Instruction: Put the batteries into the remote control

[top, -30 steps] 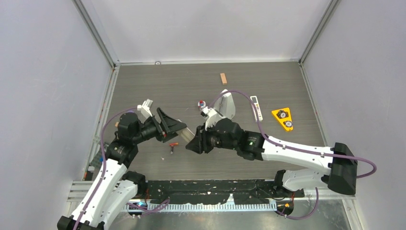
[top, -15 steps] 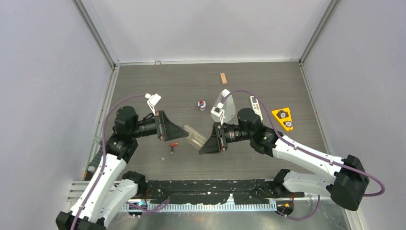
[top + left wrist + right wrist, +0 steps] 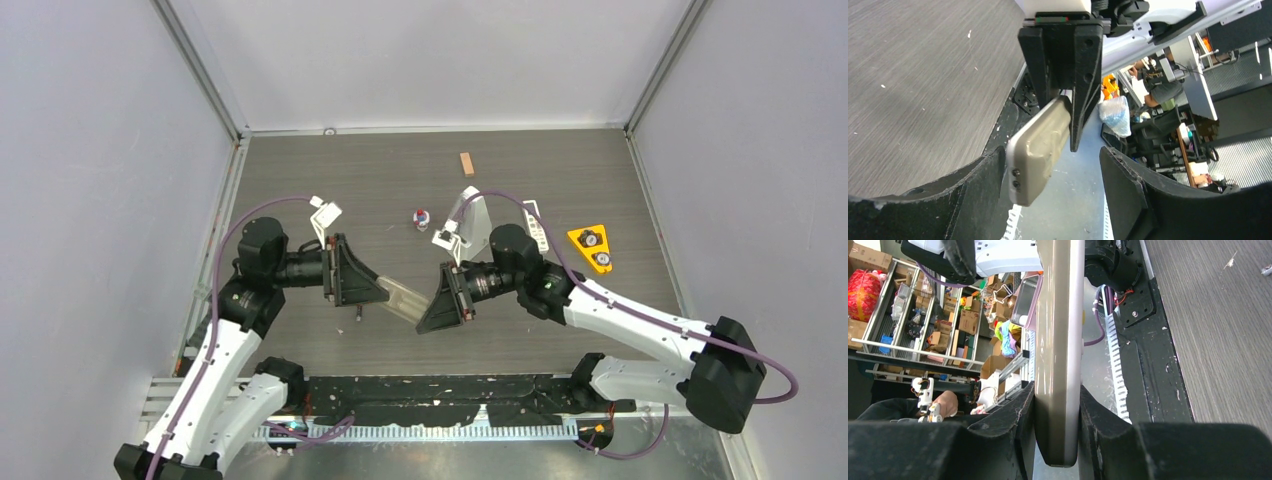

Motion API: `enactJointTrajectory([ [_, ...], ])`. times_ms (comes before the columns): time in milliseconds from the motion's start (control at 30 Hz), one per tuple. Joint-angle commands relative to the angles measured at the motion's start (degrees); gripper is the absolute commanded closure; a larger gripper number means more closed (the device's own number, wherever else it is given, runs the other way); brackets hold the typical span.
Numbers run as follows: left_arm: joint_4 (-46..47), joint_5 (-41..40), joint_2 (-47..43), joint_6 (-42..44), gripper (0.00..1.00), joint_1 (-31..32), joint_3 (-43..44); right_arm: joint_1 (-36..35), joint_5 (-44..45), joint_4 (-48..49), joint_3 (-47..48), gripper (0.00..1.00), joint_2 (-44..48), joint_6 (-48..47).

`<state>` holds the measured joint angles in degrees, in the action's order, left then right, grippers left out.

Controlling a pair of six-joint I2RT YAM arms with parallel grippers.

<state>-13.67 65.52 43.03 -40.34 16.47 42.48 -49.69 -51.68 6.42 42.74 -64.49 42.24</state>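
Observation:
The remote control, a long grey-brown bar with a white edge, is held in the air between the two arms. My right gripper is shut on one end of it; in the right wrist view the bar sits tight between both fingers. My left gripper is open, with its jaws either side of the other end. In the left wrist view that end lies close to the left finger, with a wide gap to the other finger. One battery, small with a red end, lies on the table just under the left gripper.
A grey pyramid-shaped metronome stands behind the right arm. A short white remote with buttons and a yellow triangular piece lie to its right. A small red-and-blue object sits mid-table and a wooden block lies further back.
The right arm drew back to the right with the remote, then settled. The left gripper turned and came forward, so its jaws now stand round the remote's free end.

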Motion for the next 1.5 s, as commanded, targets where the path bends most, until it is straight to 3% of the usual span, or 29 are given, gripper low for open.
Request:
enactJointTrajectory([
  [0, 0.08, 4.65, -0.46, 1.71, 0.30, 0.01, -0.93, 0.21, -2.44, 3.70, 2.56, 0.95, -0.67, 0.24],
  [267, -4.91, 4.28, -0.19, 5.93, 0.30, 0.38, -0.57, 0.27, -4.11, 5.77, 3.19, 0.95, -3.49, 0.62],
  [433, -7.41, 3.81, 0.91, 7.34, 0.48, 0.88, -0.06, 0.22, -4.23, 6.05, 3.61, 0.95, -4.68, 0.45],
  [633, -8.57, 3.43, 1.74, 8.66, 0.55, 1.82, 0.48, 0.30, -4.13, 5.06, 4.40, 0.95, -5.72, -0.35],
  [700, -8.98, 3.30, 2.25, 9.10, 0.66, 2.14, 0.63, 0.33, -4.09, 4.38, 4.78, 0.95, -6.14, -0.80],
  [800, -10.34, 1.89, 3.35, 9.75, 0.95, 2.16, 1.09, 0.34, -3.36, 1.86, 5.40, 0.94, -6.47, -2.19],
  [833, -11.37, 1.35, 3.75, 10.35, 1.00, 2.16, 1.38, 0.36, -2.96, 1.24, 5.45, 0.92, -6.36, -2.85],
  [867, -12.52, 0.25, 4.15, 10.85, 1.00, 2.16, 1.72, 0.46, -1.77, -0.15, 5.34, 0.88, -5.96, -3.08],
  [900, -13.50, -0.76, 4.56, 11.14, 1.00, 2.16, 1.88, 0.71, -0.97, -0.87, 5.25, 0.74, -5.54, -3.64],
  [933, -13.53, -1.51, 4.89, 10.67, 1.00, 2.16, 1.72, 1.02, 1.71, -3.03, 5.05, 0.63, -4.41, -4.13],
  [967, -13.21, -2.55, 5.17, 9.67, 1.00, 2.16, 1.29, 1.18, 3.76, -6.21, 4.97, 0.43, -3.62, -5.18],
  [1033, -10.18, -4.44, 5.21, 6.30, 1.00, 2.16, -0.64, 1.44, 10.90, -9.85, 4.41, 0.26, -0.53, -5.72],
  [1100, -4.23, -7.40, 4.63, 0.72, 1.00, 2.16, -4.18, 1.52, 19.63, -11.84, 2.79, 0.18, 3.67, -4.15],
  [1300, 20.03, -16.20, 2.36, -16.47, 1.00, 3.31, -17.09, 1.50, 48.30, -16.79, -4.72, 0.15, 20.44, 4.45],
  [1467, 28.20, -27.07, 6.13, -21.37, 1.00, 8.20, -22.42, 1.43, 58.64, -22.36, -5.47, 0.22, 24.01, 8.16],
])
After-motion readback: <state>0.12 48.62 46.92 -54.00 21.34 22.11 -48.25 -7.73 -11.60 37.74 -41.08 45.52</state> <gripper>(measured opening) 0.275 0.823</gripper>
